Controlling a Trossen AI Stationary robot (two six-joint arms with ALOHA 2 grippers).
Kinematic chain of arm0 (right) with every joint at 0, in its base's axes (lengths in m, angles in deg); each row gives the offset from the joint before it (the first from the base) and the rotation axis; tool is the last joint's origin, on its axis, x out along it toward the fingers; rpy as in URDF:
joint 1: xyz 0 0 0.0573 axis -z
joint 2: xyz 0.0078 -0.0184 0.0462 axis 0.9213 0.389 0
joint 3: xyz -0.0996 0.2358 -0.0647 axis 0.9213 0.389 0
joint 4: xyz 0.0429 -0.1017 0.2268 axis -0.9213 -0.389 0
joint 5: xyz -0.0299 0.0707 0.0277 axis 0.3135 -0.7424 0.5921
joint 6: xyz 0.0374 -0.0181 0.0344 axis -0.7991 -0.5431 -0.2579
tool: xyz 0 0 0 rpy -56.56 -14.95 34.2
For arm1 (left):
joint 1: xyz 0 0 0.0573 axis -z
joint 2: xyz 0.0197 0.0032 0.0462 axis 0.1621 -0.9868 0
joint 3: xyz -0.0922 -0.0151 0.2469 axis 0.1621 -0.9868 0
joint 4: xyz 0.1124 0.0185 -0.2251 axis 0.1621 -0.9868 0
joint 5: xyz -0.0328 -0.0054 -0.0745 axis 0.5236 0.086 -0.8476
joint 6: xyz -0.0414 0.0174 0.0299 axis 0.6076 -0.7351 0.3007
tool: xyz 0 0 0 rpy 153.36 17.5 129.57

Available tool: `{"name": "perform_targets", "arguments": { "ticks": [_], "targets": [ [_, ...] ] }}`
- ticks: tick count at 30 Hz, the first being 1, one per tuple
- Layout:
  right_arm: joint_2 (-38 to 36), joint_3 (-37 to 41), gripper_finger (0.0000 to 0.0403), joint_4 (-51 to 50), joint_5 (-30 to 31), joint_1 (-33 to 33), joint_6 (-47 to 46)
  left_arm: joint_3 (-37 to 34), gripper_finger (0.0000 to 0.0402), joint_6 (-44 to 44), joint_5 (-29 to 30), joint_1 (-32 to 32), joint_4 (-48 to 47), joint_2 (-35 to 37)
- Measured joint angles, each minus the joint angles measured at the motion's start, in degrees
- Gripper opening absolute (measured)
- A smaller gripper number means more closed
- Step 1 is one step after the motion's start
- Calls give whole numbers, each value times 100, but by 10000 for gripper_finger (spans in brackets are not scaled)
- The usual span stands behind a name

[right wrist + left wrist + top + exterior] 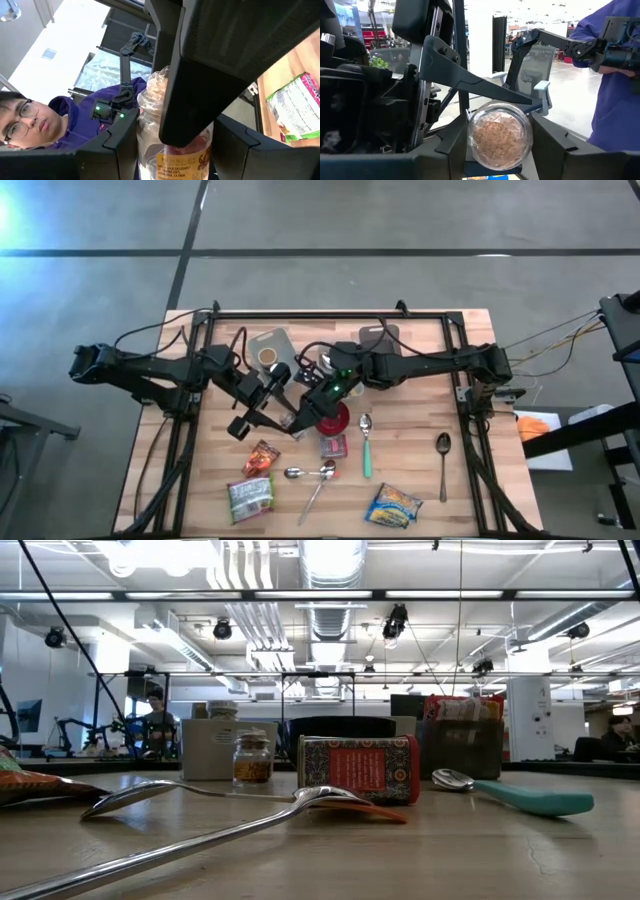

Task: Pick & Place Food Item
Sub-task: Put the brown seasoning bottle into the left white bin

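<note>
A clear jar (497, 140) of brown granules, with a yellow label (175, 162), hangs in the air over the table's middle between both grippers. In the high view the arms meet there: my left gripper (283, 412) comes from the left and my right gripper (308, 418) from the right. The left wrist view looks at the jar's round end, and the right wrist view at its side. Both grippers are shut on the jar. The low view does not show it. My left gripper has the jar's wall (470, 142) pinched between its two fingers (451, 145), one on each side. The fingers lie level, along the jar, with its round end facing back at the wrist. The jar is clear of the table. My right gripper pinches the jar's side (142, 150) near the label between its two fingers (114, 145), which lie level and across the jar. The other arm's finger (200, 85) crosses in front and hides part of the jar. The jar is lifted clear.
Below the arms are a red bowl (337, 420), a red tin (358, 768), steel spoons (312, 474), a teal-handled spoon (530, 798), a dark spoon (443, 460) and snack packets (250, 496) (392, 506). A small jar (268, 356) stands on a grey board. A person in purple stands beyond the table.
</note>
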Motion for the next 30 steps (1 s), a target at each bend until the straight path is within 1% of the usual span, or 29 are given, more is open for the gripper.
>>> {"name": "perform_targets", "arguments": {
  "ticks": [9, 11, 15, 18, 22, 25, 30],
  "targets": [
    [0, 0, 187, 17, 7, -7, 42, 0, 166, 19, -40, 0, 31, 0],
    [0, 0, 206, 22, 20, -10, 38, 0, 166, 53, -44, 0, 39, 0],
    [-6, 0, 270, 45, 27, -14, 31, 0, 166, 450, -166, 13, 20, 28],
    [-7, 0, 297, 22, 44, -13, 34, 0, 166, 844, -139, -5, 22, 76],
    [-17, 0, 310, 28, 44, -15, 37, 0, 166, 1239, -90, -40, -95, 205],
    [-39, 0, 311, 17, 63, -9, 39, 0, 166, 1456, -100, -126, -435, 371],
    [-92, 0, 312, -4, 238, 14, 168, 0, 166, 1576, 181, -324, -1116, 765]
  ]
}}
